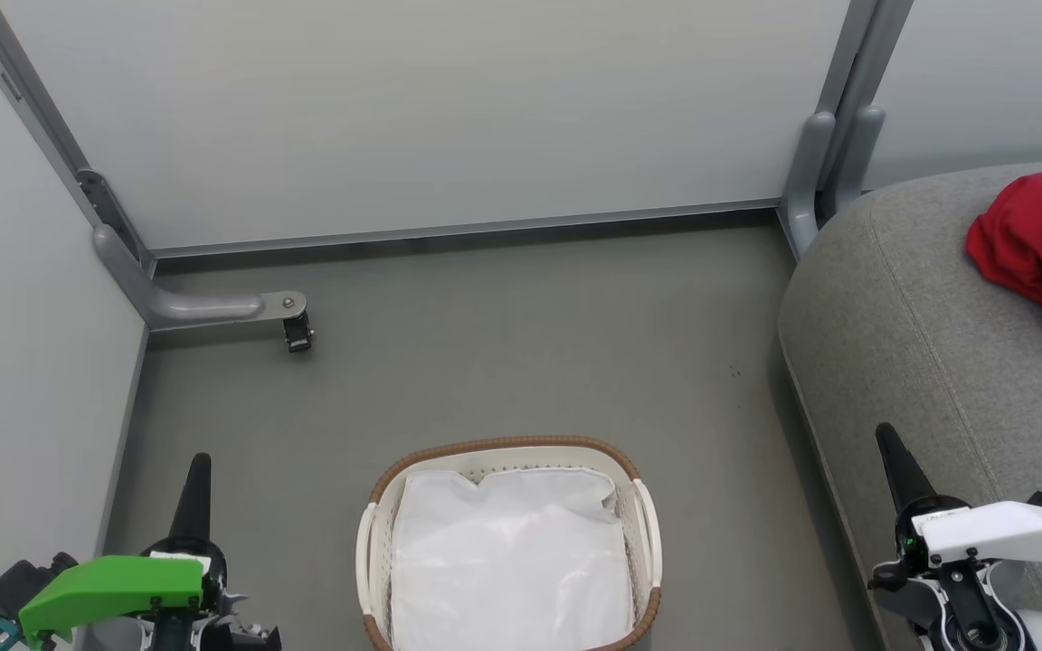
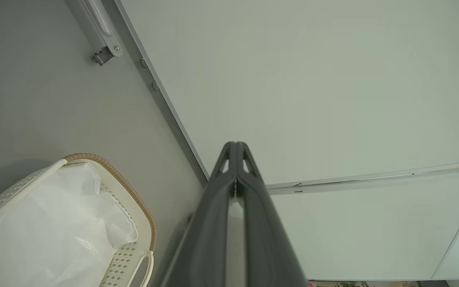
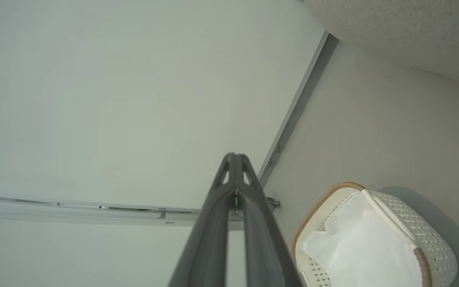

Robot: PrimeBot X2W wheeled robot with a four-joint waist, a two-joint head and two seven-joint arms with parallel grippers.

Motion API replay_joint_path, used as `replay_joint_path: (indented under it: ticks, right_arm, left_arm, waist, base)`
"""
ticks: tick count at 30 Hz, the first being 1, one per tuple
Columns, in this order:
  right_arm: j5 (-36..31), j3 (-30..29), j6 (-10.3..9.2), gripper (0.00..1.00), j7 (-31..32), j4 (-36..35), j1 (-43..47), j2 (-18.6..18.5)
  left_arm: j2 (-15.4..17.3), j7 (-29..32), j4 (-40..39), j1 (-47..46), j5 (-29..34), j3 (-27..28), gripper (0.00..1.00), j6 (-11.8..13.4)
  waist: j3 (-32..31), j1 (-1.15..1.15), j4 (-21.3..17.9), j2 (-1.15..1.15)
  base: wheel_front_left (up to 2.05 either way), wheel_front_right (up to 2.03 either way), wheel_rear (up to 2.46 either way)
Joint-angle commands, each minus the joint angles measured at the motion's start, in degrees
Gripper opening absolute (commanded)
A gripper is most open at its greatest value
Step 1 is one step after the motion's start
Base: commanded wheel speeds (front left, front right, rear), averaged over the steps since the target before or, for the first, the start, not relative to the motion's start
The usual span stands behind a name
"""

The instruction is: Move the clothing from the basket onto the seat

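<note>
1. Large grey woven-fabric upholstered seat point(image 1: 919, 362), rounded edge, stitched seams: it is occupying the robot's right side and standing on the floor.

2. Dull grey-green floor point(image 1: 503, 344): it is carrying the basket, which is sitting near the seat without touching it.

3. Small rounded-rectangular white perforated plastic basket point(image 1: 503, 447), brown woven rim, white side handles: it is standing upright between the two arms.

4. Plain white cloth liner point(image 1: 507, 561): it is lying rumpled inside the basket. No red is showing on top of it, and what lies beneath cannot be told.

5. Soft red sports clothing with white stripe trim point(image 1: 1023, 244): it is lying heaped on the seat top, well apart from the basket, and is being cut off by the picture's edge. Whether the heap holds both garments cannot be told.

6. Left claw point(image 1: 201, 466), green housing: its fingers are pressing together on nothing, and it is hovering left of the basket.

7. Right claw point(image 1: 887, 438), white housing: its fingers are likewise together and empty, and it is hovering over the seat's near edge.

Handling note: the transfer is probably finishing. A good close means confirming that the basket is holding only its liner, leaving that liner in place, and keeping both claws clear of the rim and the heap.
</note>
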Motion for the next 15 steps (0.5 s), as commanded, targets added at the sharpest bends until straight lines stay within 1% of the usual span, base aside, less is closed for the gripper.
replay_joint_path:
  ticks: [1,15]
  right_arm:
    - [1.2,-0.3,-0.02,0.00,0.4,-0.6,-0.8,-0.3]
    - [7.3,-0.9,-0.03,0.00,2.0,-1.0,-1.1,-0.4]
  left_arm:
    - [0.1,0.5,-0.5,-1.6,-1.3,0.5,0.00,-0.3]
    - [0.0,2.1,-0.8,-2.3,-6.7,1.4,0.00,-0.7]
  waist:
    - [0.0,0.00,0.0,0.00]
    - [0.0,0.00,-0.1,0.00]
  base:
    - [0.00,0.00,0.00]
    - [0.00,0.00,0.00]
